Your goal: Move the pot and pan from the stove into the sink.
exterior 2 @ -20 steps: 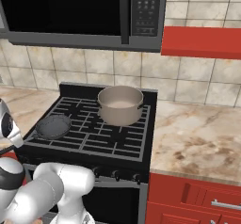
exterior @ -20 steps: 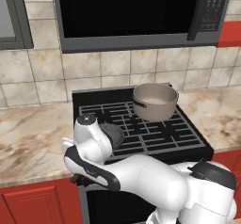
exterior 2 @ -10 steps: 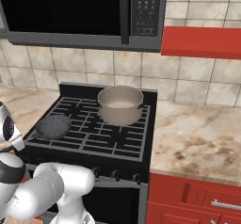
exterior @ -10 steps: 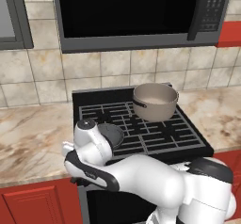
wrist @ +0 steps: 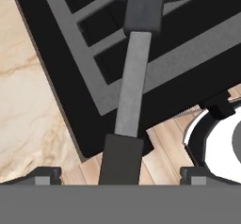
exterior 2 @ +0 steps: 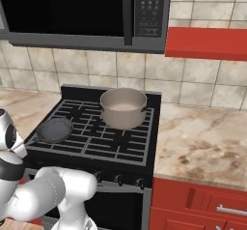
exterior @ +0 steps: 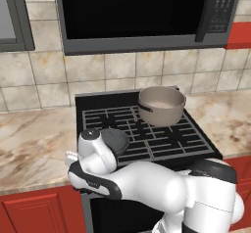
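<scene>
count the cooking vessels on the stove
2. The pot sits on the back right grates of the stove; the pan sits at the front left, its handle reaching over the front edge. The arm may hide part of the stove's front left.

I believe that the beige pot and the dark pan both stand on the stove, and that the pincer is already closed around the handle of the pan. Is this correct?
Not quite. The pot and the pan do stand on the stove, but the pincer is open. The hand view shows its two fingertips standing wide apart on either side of the pan's handle, not touching it.
</scene>
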### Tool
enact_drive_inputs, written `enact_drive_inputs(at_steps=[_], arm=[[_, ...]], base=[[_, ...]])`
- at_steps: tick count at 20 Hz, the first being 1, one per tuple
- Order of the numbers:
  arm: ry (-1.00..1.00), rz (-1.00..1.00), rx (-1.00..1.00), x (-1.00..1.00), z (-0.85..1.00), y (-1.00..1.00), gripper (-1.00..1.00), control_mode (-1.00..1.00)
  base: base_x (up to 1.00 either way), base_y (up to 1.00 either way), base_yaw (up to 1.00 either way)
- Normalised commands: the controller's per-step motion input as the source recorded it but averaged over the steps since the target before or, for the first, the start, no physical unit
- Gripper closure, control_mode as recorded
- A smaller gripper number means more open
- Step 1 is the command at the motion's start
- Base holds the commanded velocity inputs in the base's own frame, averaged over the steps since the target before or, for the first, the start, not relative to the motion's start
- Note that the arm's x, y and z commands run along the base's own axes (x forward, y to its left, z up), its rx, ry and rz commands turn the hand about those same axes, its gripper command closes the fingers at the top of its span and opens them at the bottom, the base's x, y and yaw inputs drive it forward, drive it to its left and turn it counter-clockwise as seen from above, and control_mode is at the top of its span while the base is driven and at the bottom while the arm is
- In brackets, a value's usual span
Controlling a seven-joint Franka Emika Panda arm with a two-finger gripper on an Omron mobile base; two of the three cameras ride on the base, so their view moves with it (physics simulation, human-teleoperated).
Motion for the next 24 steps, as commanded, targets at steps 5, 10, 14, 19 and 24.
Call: enact_drive_inputs(at_steps=[5,10,14,19,24], arm=[[0.00,0.00,0.00,0.10,-0.18,0.00,-1.00,-1.00],[0.00,0.00,0.00,0.07,-0.14,0.00,-1.00,-1.00],[0.00,0.00,0.00,0.01,-0.02,0.00,1.00,-1.00],[0.00,0.00,0.00,0.00,0.00,0.00,1.00,-1.00],[0.00,0.00,0.00,0.00,0.05,0.00,1.00,-1.00]], base=[[0.00,0.00,0.00],[0.00,0.00,0.00],[0.00,0.00,0.00],[0.00,0.00,0.00],[0.00,0.00,0.00]])
